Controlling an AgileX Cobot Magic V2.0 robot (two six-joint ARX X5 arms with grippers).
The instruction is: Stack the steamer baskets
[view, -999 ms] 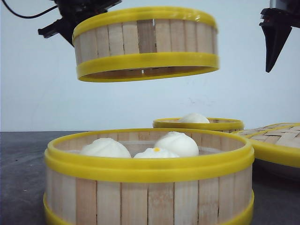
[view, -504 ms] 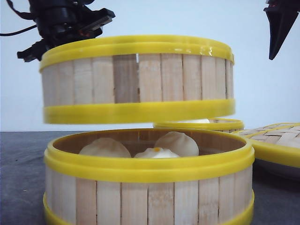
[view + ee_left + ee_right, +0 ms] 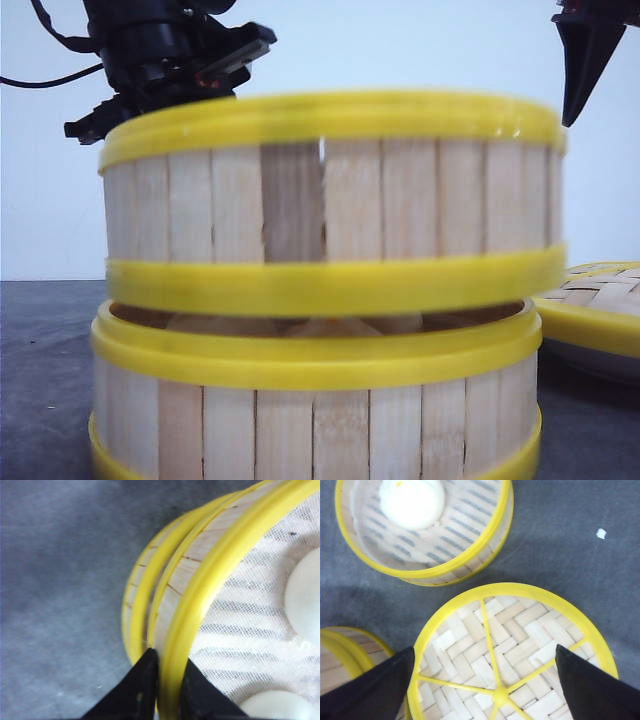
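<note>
The lower basket (image 3: 315,400) sat on the dark table (image 3: 40,380) closest to the front camera, and everything else is placed from it. Directly above it hung the upper basket (image 3: 330,210), its bottom band almost level with the lower one's top band; a thin dark gap showed between the two bands, wider toward the right, so the upper basket was not seated. Through that gap pale rounded shapes were faintly visible inside the lower basket (too dim to name).

The left gripper (image 3: 167,680) was clamped on the upper basket's rim, one black finger (image 3: 137,690) outside the wall and the other inside, with the yellow band between them. In the left wrist view the lower basket, seen through the upper one, held a white mesh liner (image 3: 240,620) and parts of two white buns (image 3: 305,600).

To the right of the lower basket lay the lid (image 3: 512,650), its woven face and yellow spokes up. The right gripper (image 3: 485,685) hovered high above the lid, its fingers spread wide and holding nothing. Behind the lower basket (seen only in the right wrist view) stood the third basket (image 3: 470,550), apart from the lid, with one white bun (image 3: 412,502) on its striped liner.
</note>
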